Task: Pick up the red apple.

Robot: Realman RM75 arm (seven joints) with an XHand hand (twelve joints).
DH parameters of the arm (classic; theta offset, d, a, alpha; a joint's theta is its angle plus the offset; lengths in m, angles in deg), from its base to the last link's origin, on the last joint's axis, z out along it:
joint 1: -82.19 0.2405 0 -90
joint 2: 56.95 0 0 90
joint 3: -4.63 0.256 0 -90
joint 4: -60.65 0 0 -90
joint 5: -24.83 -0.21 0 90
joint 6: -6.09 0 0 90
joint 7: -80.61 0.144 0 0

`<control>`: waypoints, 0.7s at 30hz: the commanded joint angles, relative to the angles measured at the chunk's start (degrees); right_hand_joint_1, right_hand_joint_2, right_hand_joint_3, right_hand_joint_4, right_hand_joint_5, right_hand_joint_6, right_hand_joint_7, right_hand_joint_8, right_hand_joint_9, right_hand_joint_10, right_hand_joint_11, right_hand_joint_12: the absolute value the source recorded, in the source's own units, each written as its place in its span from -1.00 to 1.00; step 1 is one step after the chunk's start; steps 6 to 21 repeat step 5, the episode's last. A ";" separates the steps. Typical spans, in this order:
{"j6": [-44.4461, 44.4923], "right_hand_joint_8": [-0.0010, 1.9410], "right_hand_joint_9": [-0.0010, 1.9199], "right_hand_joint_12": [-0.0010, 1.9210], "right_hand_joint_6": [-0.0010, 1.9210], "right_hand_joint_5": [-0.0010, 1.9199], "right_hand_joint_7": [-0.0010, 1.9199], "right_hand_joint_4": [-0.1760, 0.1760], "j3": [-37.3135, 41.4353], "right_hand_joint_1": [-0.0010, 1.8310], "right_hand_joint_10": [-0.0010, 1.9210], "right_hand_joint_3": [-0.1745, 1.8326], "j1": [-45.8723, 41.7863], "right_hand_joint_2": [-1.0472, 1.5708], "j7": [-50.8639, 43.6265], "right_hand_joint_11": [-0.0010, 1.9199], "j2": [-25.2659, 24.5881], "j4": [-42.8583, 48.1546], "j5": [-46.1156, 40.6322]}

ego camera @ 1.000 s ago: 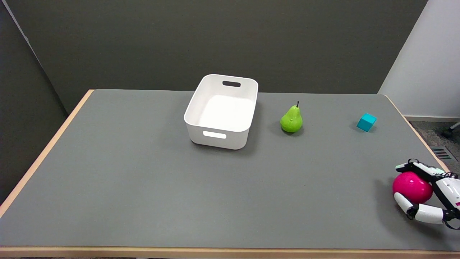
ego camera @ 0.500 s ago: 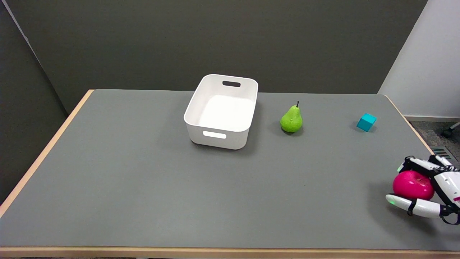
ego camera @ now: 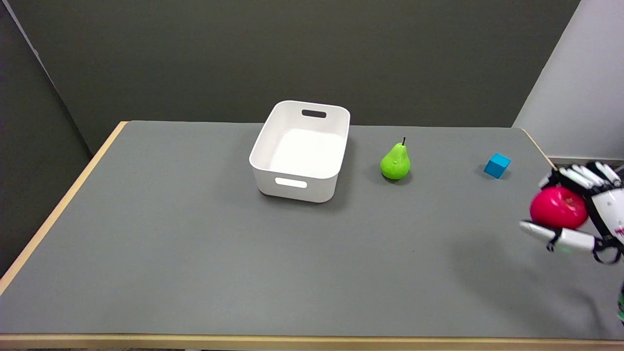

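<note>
The red apple (ego camera: 557,207) is glossy pink-red and hangs in the air over the table's right side, clear of the grey surface, with its shadow spread below it. My right hand (ego camera: 587,210) grips it from the right, fingers over its top and the thumb under its lower front. The hand's far side runs out of the picture's right edge.
A white bin (ego camera: 301,150) with handle slots stands at the table's middle back. A green pear (ego camera: 395,163) is upright to its right. A small teal cube (ego camera: 497,165) lies near the right edge, just behind and left of the hand.
The hand has risen with the apple, lifting it off the table and carrying it up in the picture; the shadow on the table has grown wider and fainter.
</note>
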State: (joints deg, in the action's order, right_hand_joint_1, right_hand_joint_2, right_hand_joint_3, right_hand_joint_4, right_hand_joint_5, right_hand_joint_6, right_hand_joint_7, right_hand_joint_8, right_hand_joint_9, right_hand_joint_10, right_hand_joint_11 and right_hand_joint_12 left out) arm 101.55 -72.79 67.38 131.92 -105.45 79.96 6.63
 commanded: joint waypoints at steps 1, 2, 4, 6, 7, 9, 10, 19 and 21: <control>-30.46 1.00 -0.16 1.00 0.66 -0.16 -0.55 1.00 -6.43 0.02 1.00 0.11 17.18 0.41 -5.72 -0.76 4.07 32.27 14.27; -33.68 1.00 -0.16 1.00 0.66 -0.16 -0.55 1.00 -9.38 0.02 1.00 0.11 19.88 0.40 -5.80 -0.75 3.68 33.76 15.92; -38.21 1.00 -0.16 1.00 0.66 -0.15 -0.55 1.00 -14.61 0.03 1.00 0.12 25.33 0.40 -5.80 -0.72 3.00 35.11 17.37; -41.14 1.00 -0.16 1.00 0.65 -0.15 -0.55 1.00 -17.99 0.03 1.00 0.13 28.63 0.40 -5.80 -0.66 2.30 35.88 17.82; -41.14 1.00 -0.16 1.00 0.65 -0.15 -0.55 1.00 -17.99 0.03 1.00 0.13 28.63 0.40 -5.80 -0.66 2.30 35.88 17.82; -41.14 1.00 -0.16 1.00 0.65 -0.15 -0.55 1.00 -17.99 0.03 1.00 0.13 28.63 0.40 -5.80 -0.66 2.30 35.88 17.82; -41.14 1.00 -0.16 1.00 0.65 -0.15 -0.55 1.00 -17.99 0.03 1.00 0.13 28.63 0.40 -5.80 -0.66 2.30 35.88 17.82; -41.14 1.00 -0.16 1.00 0.65 -0.15 -0.55 1.00 -17.99 0.03 1.00 0.13 28.63 0.40 -5.80 -0.66 2.30 35.88 17.82; -41.14 1.00 -0.16 1.00 0.65 -0.15 -0.55 1.00 -17.99 0.03 1.00 0.13 28.63 0.40 -5.80 -0.66 2.30 35.88 17.82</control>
